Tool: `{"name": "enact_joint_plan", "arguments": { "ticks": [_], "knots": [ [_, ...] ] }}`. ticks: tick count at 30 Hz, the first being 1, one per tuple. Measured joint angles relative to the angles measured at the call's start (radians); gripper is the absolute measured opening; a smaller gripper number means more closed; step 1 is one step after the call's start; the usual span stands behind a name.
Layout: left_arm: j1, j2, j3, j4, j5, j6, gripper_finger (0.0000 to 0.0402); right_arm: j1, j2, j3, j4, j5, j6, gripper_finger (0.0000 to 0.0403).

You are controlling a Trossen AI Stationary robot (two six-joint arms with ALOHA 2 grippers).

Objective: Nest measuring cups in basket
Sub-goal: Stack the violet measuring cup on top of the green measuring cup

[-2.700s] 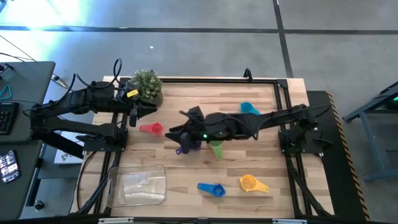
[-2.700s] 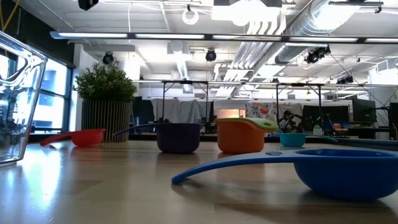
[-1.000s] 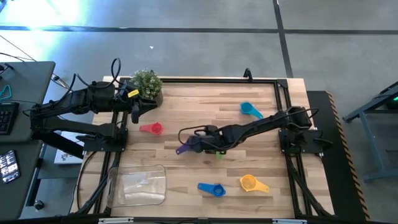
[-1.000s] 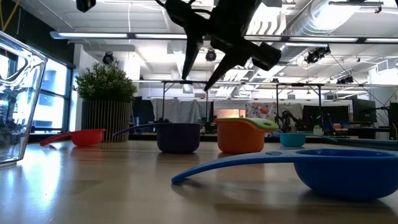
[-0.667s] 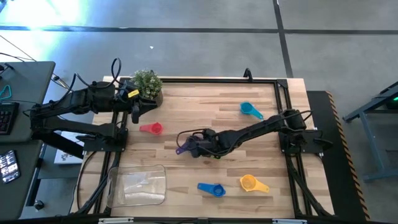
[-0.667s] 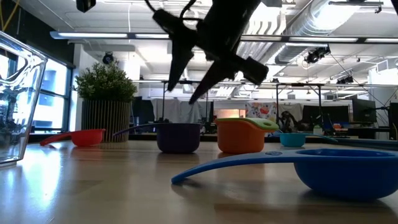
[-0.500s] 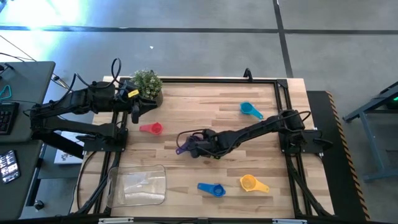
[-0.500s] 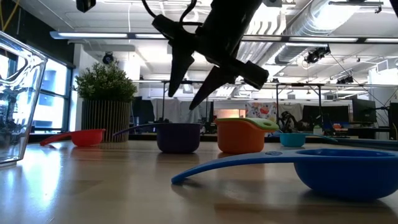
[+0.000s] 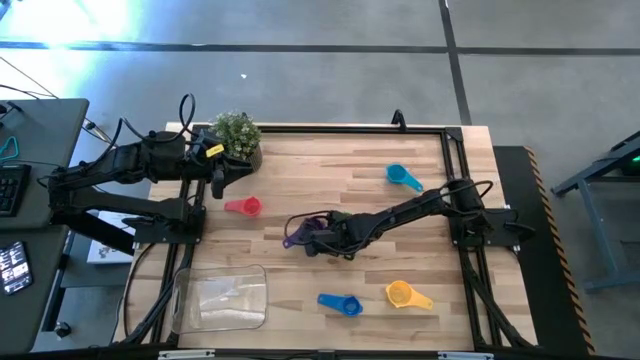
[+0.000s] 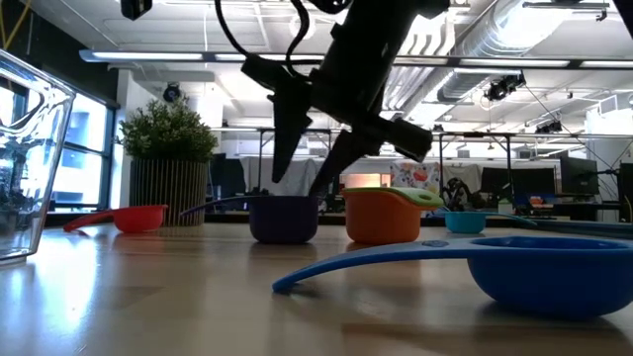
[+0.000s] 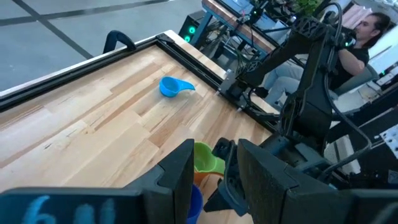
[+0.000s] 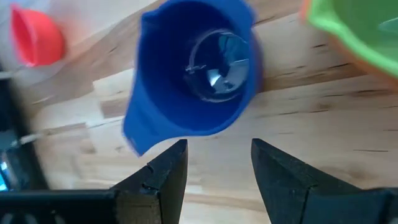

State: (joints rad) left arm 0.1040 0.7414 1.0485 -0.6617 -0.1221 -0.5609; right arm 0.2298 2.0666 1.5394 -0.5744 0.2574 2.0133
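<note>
Pincer left [image 9: 215,178], parked at 10 o'clock beside the plant [image 9: 237,133]; jaws part open. My right pincer [image 12: 214,163], fingers part open and empty, hangs directly over the purple cup [image 9: 300,234] at worktop centre, handle toward 8 o'clock. Basket [image 9: 219,298] lies at 7 o'clock. My arm hides the green-and-orange stack [image 10: 384,216] from above.

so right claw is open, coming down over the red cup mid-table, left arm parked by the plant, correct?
Not the red cup. The high view shows the right claw over the purple cup; the red cup lies apart, nearer the plant. The rest holds: claw open, left arm parked by the plant.
</note>
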Motion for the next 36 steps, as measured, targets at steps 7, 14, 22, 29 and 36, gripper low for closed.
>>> {"name": "enact_joint_plan", "arguments": {
  "ticks": [7,14,22,29,36],
  "knots": [
    [0.000,0.000,0.000,0.000,0.000,0.040,0.0115,-0.003,0.015,0.000,-0.010,0.021,0.032,0.0169],
    [0.000,0.000,0.000,0.000,0.001,0.041,0.0115,-0.007,0.024,0.000,-0.024,0.028,0.058,0.0169],
    [0.000,0.000,0.000,0.000,0.008,0.042,0.0115,-0.037,0.024,0.000,-0.043,0.029,0.055,0.0169],
    [0.000,0.000,0.000,0.000,0.008,0.065,0.0115,-0.047,0.024,0.000,-0.043,0.007,0.051,0.0165],
    [0.000,0.000,0.000,0.000,0.008,0.084,0.0115,-0.047,0.024,0.000,-0.043,0.005,0.047,0.0103]
  ]
}}
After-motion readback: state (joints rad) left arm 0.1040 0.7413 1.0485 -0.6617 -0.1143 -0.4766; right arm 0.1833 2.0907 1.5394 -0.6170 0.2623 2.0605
